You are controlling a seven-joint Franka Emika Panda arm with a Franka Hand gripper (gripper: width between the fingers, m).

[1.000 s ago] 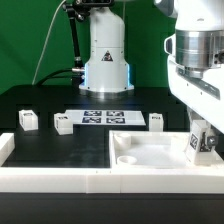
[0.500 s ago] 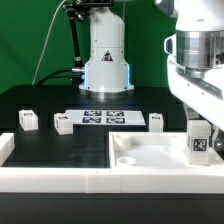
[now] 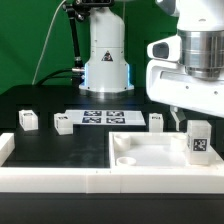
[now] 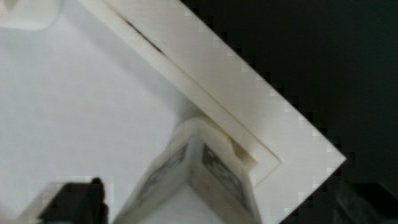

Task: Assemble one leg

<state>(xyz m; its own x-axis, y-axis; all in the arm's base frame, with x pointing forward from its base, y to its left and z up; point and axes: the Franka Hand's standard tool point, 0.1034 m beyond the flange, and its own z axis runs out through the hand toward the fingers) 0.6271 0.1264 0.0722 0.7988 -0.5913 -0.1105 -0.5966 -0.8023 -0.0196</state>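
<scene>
One leg (image 3: 200, 141) stands upright on the near corner of the big white panel (image 3: 150, 152), at the exterior view's right. Its black-and-white tag faces the camera. It looks like it sits in a corner socket, so this step seems close to done.

The gripper (image 3: 180, 118) hangs just above and beside the leg, not touching it. In the exterior view, only a small bit of one finger shows under the white wrist body. The wrist view shows the panel's edge (image 4: 214, 90) and the leg's top (image 4: 199, 175) close up, and both fingertips. The fingers are wide open. They hold nothing that can be seen.

Half a second ago the arm was just as high and its body was right over the leg. A second ago it hid part of the leg. Now the whole leg shows. The leg stands where it stood before.

Three more legs (image 3: 28, 119) (image 3: 64, 124) (image 3: 156, 121) wait on the black table (image 3: 45, 100), near the marker board (image 3: 105, 117). The next move is likely to check that the leg is tight, maybe with another turn.
</scene>
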